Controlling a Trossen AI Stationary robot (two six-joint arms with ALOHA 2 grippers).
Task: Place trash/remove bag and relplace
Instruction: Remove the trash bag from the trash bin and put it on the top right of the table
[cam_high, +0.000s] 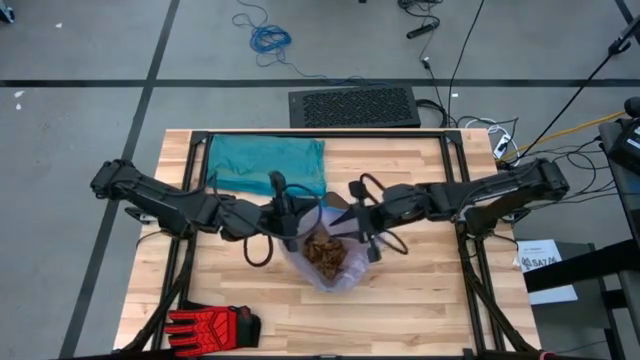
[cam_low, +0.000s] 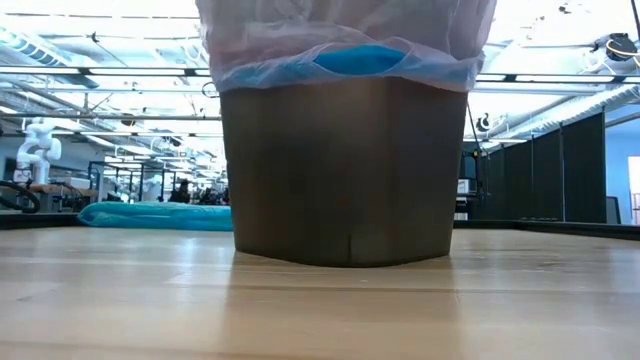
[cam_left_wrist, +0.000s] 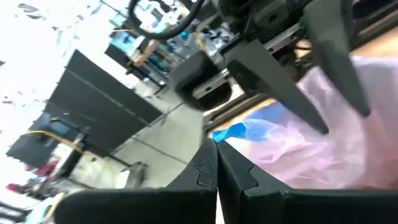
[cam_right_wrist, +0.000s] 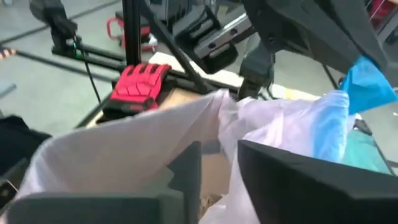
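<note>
On the wooden counter (cam_high: 420, 300), seen from above, a red-and-black glove (cam_high: 212, 325) lies at about 7 o'clock, near the front edge. A folded teal-green bag (cam_high: 265, 164) lies flat at about 11 o'clock, toward the back; the low view shows it as a thin teal strip (cam_low: 155, 215) behind the bin.

The left gripper (cam_high: 291, 232) hangs over the left side of the bag (cam_high: 330, 272), the pale lilac-pink liner. In the left wrist view its fingers (cam_left_wrist: 205, 171) are pressed together, with a blue scrap of the liner's rim (cam_left_wrist: 231, 132) right at their tips; whether any plastic is caught between them cannot be told.

At the counter's centre the liner's mouth stands open, and inside it sits the trash (cam_high: 326, 253), a heap of tan-brown paper wads. In the low view the liner's pink film and blue rim (cam_low: 350, 62) fold over the top of a dark bin (cam_low: 345, 175), which stands upright on the counter.

The right gripper (cam_high: 366, 236) is at the liner's back edge, at about 1 o'clock from the trash. In the right wrist view its fingers (cam_right_wrist: 186, 171) are slightly apart, with a fold of pink plastic (cam_right_wrist: 227, 134) lying in the gap between them.
</note>
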